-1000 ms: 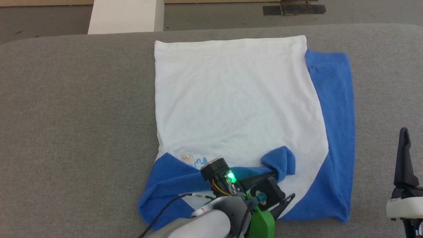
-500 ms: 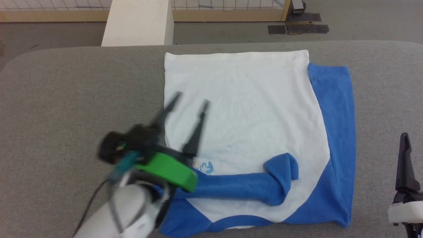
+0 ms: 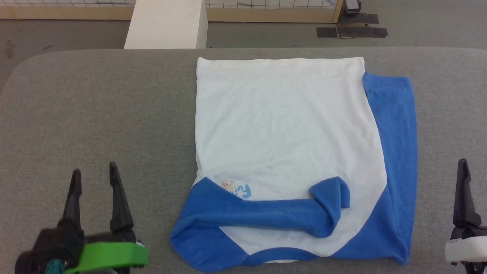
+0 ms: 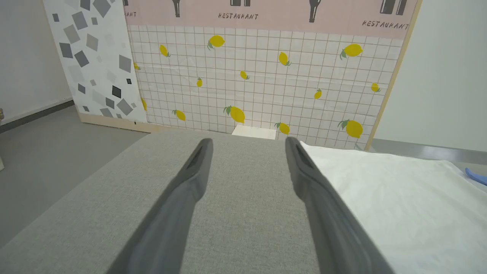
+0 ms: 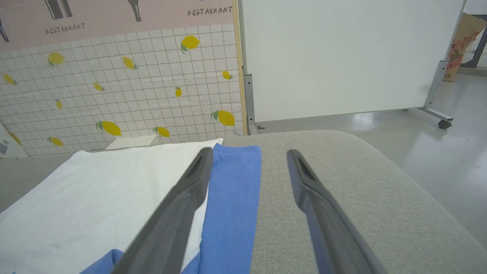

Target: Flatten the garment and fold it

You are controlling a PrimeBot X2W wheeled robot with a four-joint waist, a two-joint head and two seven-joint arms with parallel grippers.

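The garment (image 3: 281,121) lies spread on the grey table (image 3: 95,106), its white body flat and hem at the far side. One blue sleeve (image 3: 266,215) is folded across the chest near the front edge, just below the cartoon patch (image 3: 236,188). The other blue sleeve (image 3: 395,144) runs along the right side. My left gripper (image 3: 94,171) stands open over bare table, left of the garment, holding nothing; the left wrist view shows its fingers apart (image 4: 248,140) beside the white cloth (image 4: 399,198). My right gripper (image 3: 463,167) is right of the garment, open (image 5: 249,152), with the blue sleeve (image 5: 232,190) to its left.
A white block (image 3: 167,23) stands on the floor behind the table's far edge. Dark tape patches (image 3: 352,30) mark the floor at the back right. A lemon-tiled wall panel (image 4: 266,76) and a wheeled white board (image 5: 342,57) stand beyond.
My left gripper has swung from the garment's near edge out to the lower left. The head camera shifted. The right gripper has stayed put.
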